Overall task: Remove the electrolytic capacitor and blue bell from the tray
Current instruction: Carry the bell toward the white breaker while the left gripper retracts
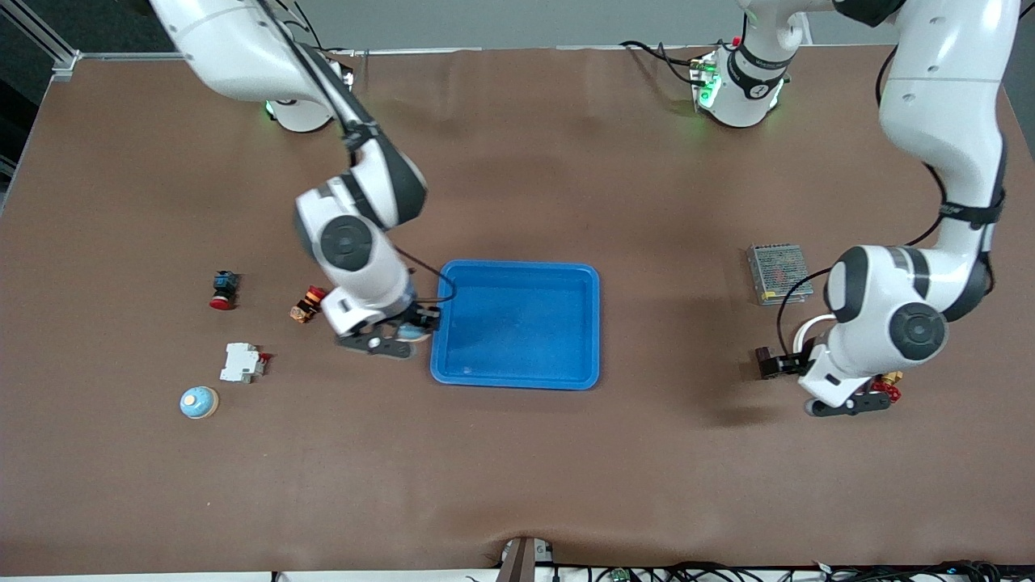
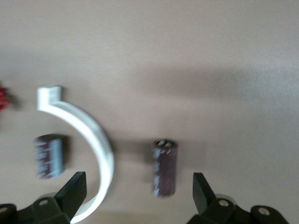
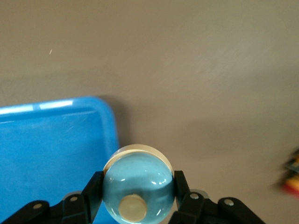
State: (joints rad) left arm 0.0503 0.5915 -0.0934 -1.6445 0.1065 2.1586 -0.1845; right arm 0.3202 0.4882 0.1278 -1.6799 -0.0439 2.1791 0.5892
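My right gripper (image 1: 407,331) is shut on a light blue bell (image 3: 138,186) with a cream button on top, its fingers (image 3: 92,191) pressed against both sides. It hangs over the rim of the blue tray (image 1: 517,267) at the right arm's end. That tray corner (image 3: 51,154) shows in the right wrist view. My left gripper (image 2: 138,193) is open and low over the table at the left arm's end. A dark maroon capacitor (image 2: 164,168) lies on its side between the fingers (image 2: 74,191), touching neither. In the front view the hand (image 1: 845,400) hides it only in part.
A white curved piece (image 2: 88,140) and a second dark cylinder (image 2: 49,156) lie beside the capacitor. A grey power supply (image 1: 778,273) lies farther from the camera. Toward the right arm's end lie another blue bell (image 1: 199,402), a white breaker (image 1: 242,362), a red-black button (image 1: 224,289) and an orange part (image 1: 307,305).
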